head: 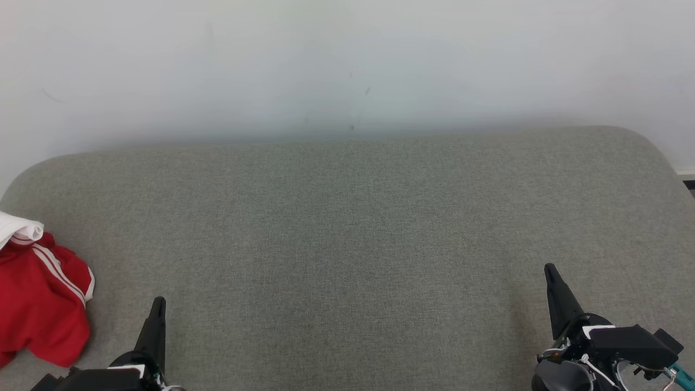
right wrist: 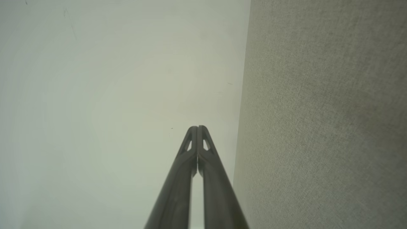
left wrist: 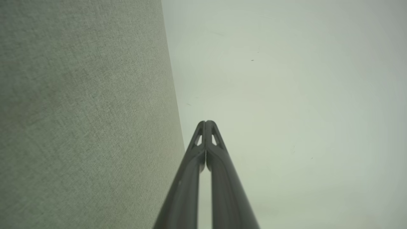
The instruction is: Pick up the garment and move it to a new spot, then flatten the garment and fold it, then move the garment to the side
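The garment (head: 38, 298) is red with white stripes and a white part at its top; it lies crumpled at the far left edge of the grey fabric surface (head: 347, 233) in the head view. My left gripper (head: 158, 302) is at the lower left, just right of the garment and apart from it, its fingers shut with nothing between them. At the lower right my right gripper (head: 550, 269) is shut and empty too. In the wrist views each pair of tips meets: left gripper (left wrist: 206, 122), right gripper (right wrist: 197, 127).
A pale wall (head: 347, 65) rises behind the grey surface's rounded far edge. A dark strip of floor (head: 688, 183) shows at the far right. Both wrist views look along the fabric surface (left wrist: 79, 111) toward the wall (right wrist: 111, 95).
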Tool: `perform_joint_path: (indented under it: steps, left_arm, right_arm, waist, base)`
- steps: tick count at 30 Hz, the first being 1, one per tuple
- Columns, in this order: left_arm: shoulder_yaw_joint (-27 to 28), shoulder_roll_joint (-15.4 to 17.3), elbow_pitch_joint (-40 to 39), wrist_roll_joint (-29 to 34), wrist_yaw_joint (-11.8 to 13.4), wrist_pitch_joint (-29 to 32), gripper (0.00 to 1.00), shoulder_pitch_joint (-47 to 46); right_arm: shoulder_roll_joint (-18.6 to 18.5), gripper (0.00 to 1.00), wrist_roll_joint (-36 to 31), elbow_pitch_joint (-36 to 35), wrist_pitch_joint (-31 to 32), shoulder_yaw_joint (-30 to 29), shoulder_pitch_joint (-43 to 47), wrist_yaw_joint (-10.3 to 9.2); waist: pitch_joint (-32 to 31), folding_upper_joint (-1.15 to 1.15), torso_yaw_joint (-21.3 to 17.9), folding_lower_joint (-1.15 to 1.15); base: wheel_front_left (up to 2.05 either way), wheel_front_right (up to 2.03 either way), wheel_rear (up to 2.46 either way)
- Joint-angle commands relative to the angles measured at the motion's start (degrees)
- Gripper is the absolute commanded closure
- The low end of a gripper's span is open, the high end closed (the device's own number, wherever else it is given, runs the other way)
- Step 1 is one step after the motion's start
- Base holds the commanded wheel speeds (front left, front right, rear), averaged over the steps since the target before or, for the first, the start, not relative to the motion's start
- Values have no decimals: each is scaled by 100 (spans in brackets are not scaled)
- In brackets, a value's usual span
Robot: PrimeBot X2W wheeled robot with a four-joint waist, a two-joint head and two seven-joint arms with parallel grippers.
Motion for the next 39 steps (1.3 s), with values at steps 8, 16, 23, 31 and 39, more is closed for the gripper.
perform_joint_path:
  steps: [8, 16, 23, 31, 39]
  left_arm:
    - [18, 24, -20, -24, -5, 3, 100, -23]
    - [-44, -34, 147, 40, 0, -72, 0, 105]
    - [-129, 23, 111, 484, 0, -283, 0, 135]
    - [-172, 34, 50, 1374, 0, -497, 0, 186]
    - [-262, 82, 56, 2492, 0, -692, 0, 274]
  right_arm:
    - [1, 100, 8, -11, 17, 1, 63, 4]
    - [3, 0, -53, 134, -56, 58, 118, -7]
    - [-128, 0, -433, 123, -284, 321, 113, -6]
    - [-150, 0, -1330, 110, -498, 373, 130, -4]
    - [-120, 0, -2451, 123, -692, 324, 180, -2]
  waist:
    - [0, 0, 0, 0]
    - [4, 0, 0, 0]
    - [13, 0, -2, 0]
    - [24, 0, -4, 0]
    - [24, 0, -12, 0]
  base:
    - [0, 0, 0]
    - [0, 0, 0]
    - [0, 0, 0]
    - [0, 0, 0]
    - [0, 0, 0]
